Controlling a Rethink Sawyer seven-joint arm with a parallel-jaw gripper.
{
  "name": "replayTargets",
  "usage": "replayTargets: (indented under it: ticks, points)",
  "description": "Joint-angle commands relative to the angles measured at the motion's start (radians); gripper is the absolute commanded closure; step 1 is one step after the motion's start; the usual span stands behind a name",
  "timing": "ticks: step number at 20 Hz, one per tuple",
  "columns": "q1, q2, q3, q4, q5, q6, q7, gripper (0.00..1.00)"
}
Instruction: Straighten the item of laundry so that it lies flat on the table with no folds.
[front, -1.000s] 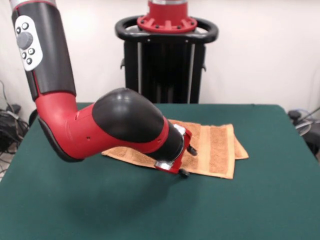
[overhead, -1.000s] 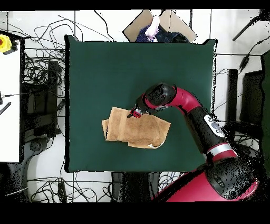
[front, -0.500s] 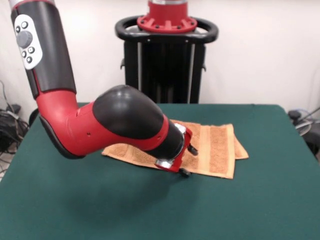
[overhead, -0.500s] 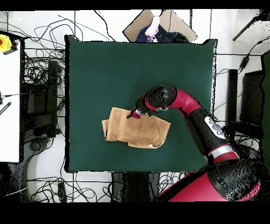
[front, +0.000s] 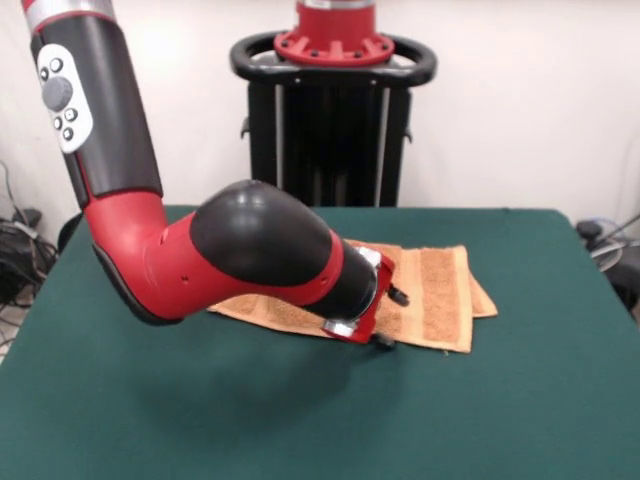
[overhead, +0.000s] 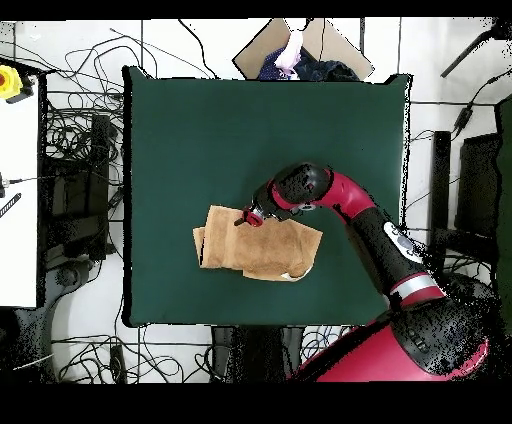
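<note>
Table (front: 120, 420), dark green top, carries everything. Sawyer arm (front: 200, 260), red and black, leans low across it. Orange-tan terry towel (front: 440, 300) lies folded, layers overlapping, on the half nearer the pedestal. Gripper (front: 390, 318) sits at the towel's front edge; its claw is released, not clenched.

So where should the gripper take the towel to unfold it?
Probably the folded-over top layer's free corner near the gripper: the towel lies doubled, a lower layer peeking out at one end. Come from above at that edge and pull outward.
</note>
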Motion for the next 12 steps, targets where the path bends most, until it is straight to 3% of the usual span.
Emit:
replayTargets:
  ticks: [1, 7, 12]
  points:
    - [0.078, 0.2, -0.137, -0.029, -0.047, 0.16, -0.169, 0.0]
    - [0.09, 0.191, -0.138, -0.058, -0.056, 0.216, -0.171, 0.0]
    - [0.069, 0.159, -0.122, -0.005, -0.081, 0.135, -0.128, 0.0]
